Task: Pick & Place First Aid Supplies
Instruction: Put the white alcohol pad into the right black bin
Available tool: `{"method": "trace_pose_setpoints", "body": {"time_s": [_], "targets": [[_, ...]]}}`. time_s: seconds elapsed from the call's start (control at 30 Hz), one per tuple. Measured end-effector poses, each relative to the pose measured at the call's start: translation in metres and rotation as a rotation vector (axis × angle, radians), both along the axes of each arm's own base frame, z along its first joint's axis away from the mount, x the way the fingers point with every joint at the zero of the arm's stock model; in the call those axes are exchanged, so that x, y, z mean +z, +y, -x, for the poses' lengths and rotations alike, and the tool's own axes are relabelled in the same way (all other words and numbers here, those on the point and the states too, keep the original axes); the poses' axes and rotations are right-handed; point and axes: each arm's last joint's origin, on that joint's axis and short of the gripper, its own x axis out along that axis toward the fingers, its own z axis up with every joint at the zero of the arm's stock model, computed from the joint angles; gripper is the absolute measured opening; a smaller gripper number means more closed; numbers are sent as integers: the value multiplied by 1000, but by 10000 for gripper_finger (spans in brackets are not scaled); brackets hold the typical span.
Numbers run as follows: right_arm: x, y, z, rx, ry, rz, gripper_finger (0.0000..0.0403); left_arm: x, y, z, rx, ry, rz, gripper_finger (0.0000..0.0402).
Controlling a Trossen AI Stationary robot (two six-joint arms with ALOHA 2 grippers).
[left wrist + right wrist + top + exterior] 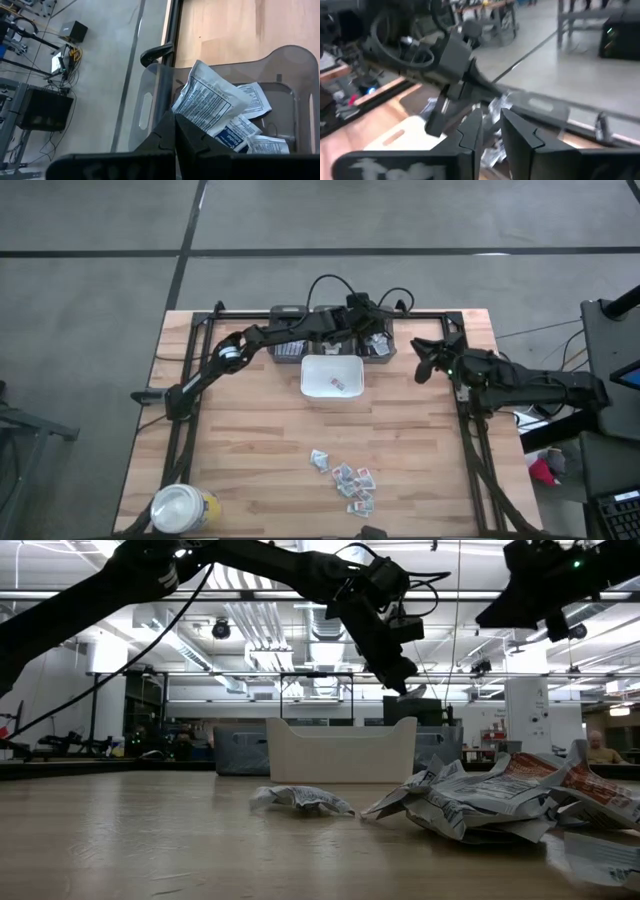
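Observation:
Several small white paper packets (350,478) lie in a loose heap on the near part of the table and show close up in the low view (500,802). One red-printed packet (337,386) lies in the white tray (310,370). My left gripper (372,330) reaches over a grey translucent bin (383,350) at the far edge and is shut on a white packet (210,97) with grey print. More packets (255,100) lie inside that bin. My right gripper (422,363) hovers open to the right of the tray, holding nothing (492,132). My left gripper (175,131) pinches the white packet between its two fingers by one edge (189,119). The rest of the packet sticks out past the fingertips, over the inside of the grey bin (150,102) and above the packets lying there. I cannot tell whether it touches them.
A second grey bin (289,350) stands beside the first at the far edge. A round white-lidded yellow jar (185,508) sits at the near left corner. Black frame rails (470,430) run along the table's sides. Bare wood lies between the tray and the heap.

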Motion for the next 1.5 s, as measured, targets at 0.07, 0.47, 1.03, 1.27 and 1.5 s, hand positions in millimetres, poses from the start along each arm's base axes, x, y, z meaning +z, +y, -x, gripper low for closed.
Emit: {"method": "trace_pose_setpoints", "body": {"time_s": [0.07, 0.47, 1.03, 1.27, 1.5], "targets": [[-4, -6, -5, 13, 19, -32, 82, 1, -1, 0, -2, -1, 0, 0], [-12, -47, -18, -1, 131, -120, 190, 15, -9, 2, -6, -33, -11, 0], [-11, -81, -42, 81, 42, -94, 235, 41, -15, 8, -3, -127, -19, 0], [-13, -88, -51, 82, 14, -73, 237, 44, -20, 7, -13, -143, -18, 0], [-17, -92, -57, 81, 44, -85, 225, 45, -22, 7, -18, -150, -18, 0]]}}
